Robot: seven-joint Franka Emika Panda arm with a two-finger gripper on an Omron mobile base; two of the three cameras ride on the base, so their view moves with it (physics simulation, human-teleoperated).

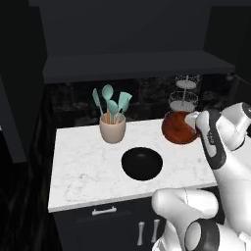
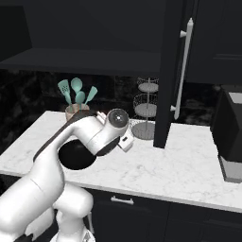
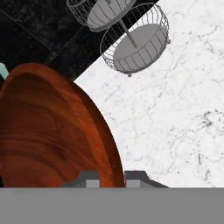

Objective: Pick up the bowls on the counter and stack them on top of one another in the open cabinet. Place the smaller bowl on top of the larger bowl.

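My gripper pinches the smaller bowl by its rim, one finger each side, bowl tilted off the counter for carrying. Larger bowl sits mid-counter, awaiting its turn. Open cabinet shelf above; its interior is too dark to read.

Left base view looks forward and down from behind the arm's left, taking in the counter and the open cabinet above. Right base view covers the same counter from behind the arm's right. Both share the utensil crock and wire stand. Hand view sits close, rolled, just above the smaller bowl at the gripper.
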